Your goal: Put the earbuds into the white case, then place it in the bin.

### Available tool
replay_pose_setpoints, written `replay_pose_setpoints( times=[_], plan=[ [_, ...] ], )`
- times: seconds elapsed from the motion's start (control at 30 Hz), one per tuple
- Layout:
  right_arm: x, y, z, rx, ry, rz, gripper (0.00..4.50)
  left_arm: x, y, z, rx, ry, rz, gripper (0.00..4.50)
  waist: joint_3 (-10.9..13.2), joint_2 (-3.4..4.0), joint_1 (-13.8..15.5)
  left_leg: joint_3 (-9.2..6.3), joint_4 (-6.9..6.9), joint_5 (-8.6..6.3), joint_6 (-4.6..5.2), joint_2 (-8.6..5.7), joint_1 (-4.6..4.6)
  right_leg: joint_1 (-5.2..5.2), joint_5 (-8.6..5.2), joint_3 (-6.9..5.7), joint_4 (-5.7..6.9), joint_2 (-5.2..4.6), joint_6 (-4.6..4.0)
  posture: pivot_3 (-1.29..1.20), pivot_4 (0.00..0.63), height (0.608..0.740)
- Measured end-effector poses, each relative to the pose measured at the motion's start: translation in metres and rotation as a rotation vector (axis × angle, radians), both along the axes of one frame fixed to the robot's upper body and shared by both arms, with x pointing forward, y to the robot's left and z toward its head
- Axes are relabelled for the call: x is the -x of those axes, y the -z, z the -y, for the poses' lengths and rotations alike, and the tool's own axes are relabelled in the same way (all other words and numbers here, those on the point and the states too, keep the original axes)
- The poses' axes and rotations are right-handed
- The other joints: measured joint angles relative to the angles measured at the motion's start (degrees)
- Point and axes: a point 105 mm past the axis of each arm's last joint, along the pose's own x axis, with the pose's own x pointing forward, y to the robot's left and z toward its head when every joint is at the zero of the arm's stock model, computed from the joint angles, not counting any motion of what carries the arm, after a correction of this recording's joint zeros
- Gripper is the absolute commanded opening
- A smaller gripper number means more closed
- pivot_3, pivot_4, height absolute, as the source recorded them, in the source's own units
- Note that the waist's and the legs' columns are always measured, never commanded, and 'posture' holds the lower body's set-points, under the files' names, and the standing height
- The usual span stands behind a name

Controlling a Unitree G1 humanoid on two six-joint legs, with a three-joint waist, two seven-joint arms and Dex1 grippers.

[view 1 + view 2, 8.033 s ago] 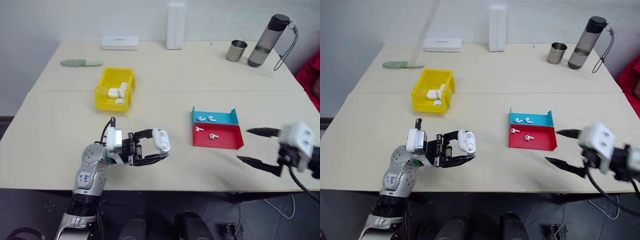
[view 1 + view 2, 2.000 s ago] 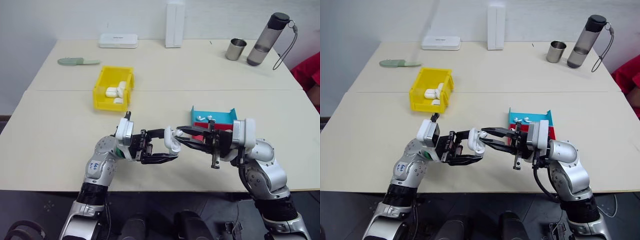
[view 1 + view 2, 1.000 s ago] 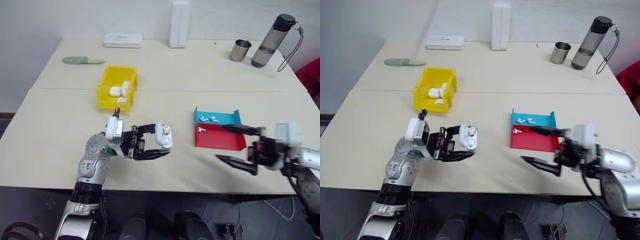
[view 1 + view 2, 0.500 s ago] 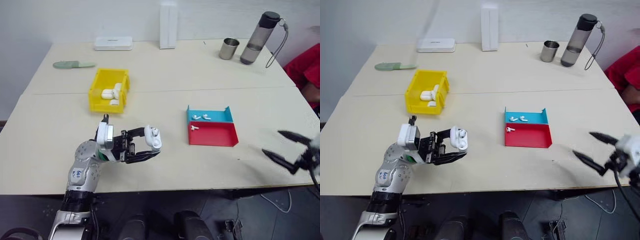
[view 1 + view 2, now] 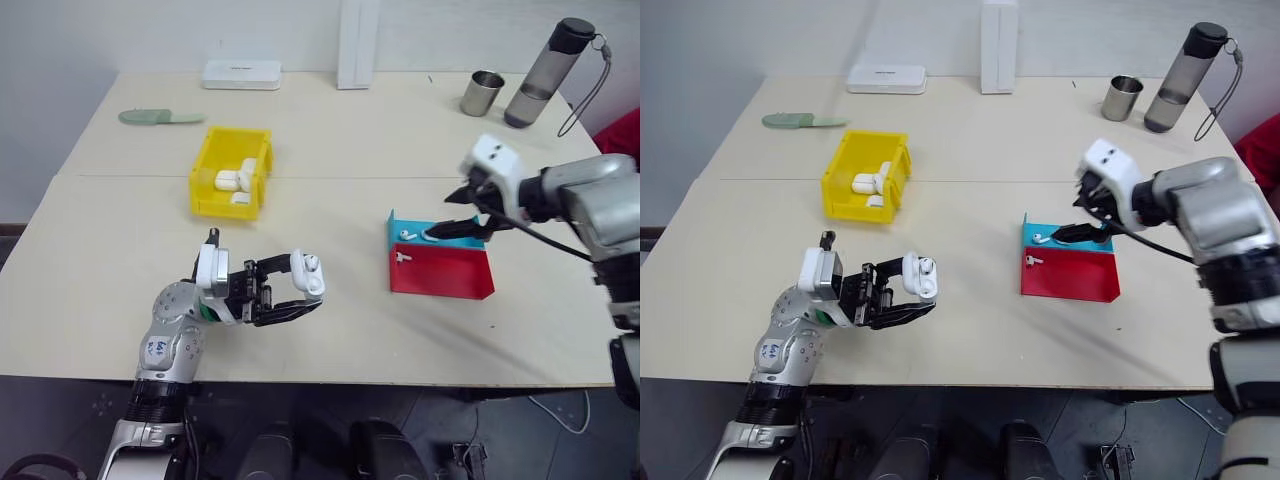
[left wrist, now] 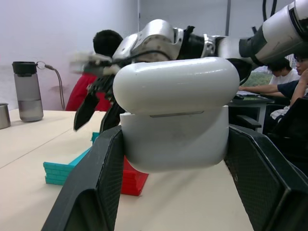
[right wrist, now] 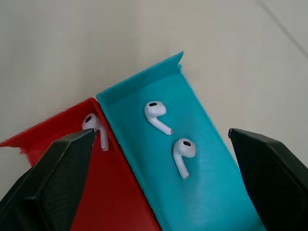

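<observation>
Left gripper (image 5: pixel 296 293): clamped on the glossy white pebble-shaped case (image 5: pixel 309 273), lid ajar.
Right gripper (image 7: pixel 159 159): spread wide above the shallow blue plastic tray (image 7: pixel 211 192), over two tiny white earbuds (image 7: pixel 156 113).

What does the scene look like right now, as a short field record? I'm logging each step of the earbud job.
left gripper: shut on the case, lid open, held above the table
right gripper: open, over the blue tray
blue tray: two earbuds
red tray: one earbud at its far-left corner
bin: several white cases inside
</observation>
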Motion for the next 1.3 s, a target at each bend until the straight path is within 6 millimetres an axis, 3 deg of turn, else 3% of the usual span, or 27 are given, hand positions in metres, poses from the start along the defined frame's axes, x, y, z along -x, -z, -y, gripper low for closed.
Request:
replay_pose_setpoints(
  times=[0.17, 0.43, 0.93, 1.3],
  plan=[
    [-0.021, 0.004, 0.003, 0.123, -0.004, 0.049, 3.34, 0.0, 0.0, 0.005, 0.011, -0.001, -0.004, 2.76, 0.0, 0.0, -0.3, 0.01, 0.0, 0.0, 0.0, -0.02, -0.02, -0.1, 0.0, -0.04, 0.2, -0.02, 0.0, 0.0, 0.15, 0.74],
    [-0.029, 0.014, 0.012, 0.223, -0.066, 0.038, 3.34, 0.002, -0.005, 0.007, 0.015, -0.01, 0.015, 2.76, 0.0, 0.0, -2.0, 0.05, 0.08, 0.01, -0.02, -0.01, -0.01, -0.19, 0.0, -0.02, 0.6, -0.02, 0.0, 0.0, 0.15, 0.74],
    [-0.04, 0.029, -0.018, 0.27, -0.178, 0.023, 3.34, 0.001, -0.004, 0.009, 0.013, -0.015, 0.004, 2.76, 0.0, 0.01, -3.2, 0.1, 0.24, 0.03, -0.05, -0.02, -0.01, -0.38, 0.0, 0.04, 0.92, -0.02, 0.0, 0.0, 0.15, 0.74],
    [-0.04, 0.029, -0.018, 0.309, -0.193, 0.01, 3.34, 0.002, -0.001, 0.008, 0.014, -0.021, -0.006, 2.76, 0.0, 0.01, -3.1, 0.1, 0.34, 0.02, -0.05, -0.02, -0.01, -0.38, 0.0, 0.05, 0.99, -0.04, 0.0, 0.0, 0.15, 0.74]
  ],
)
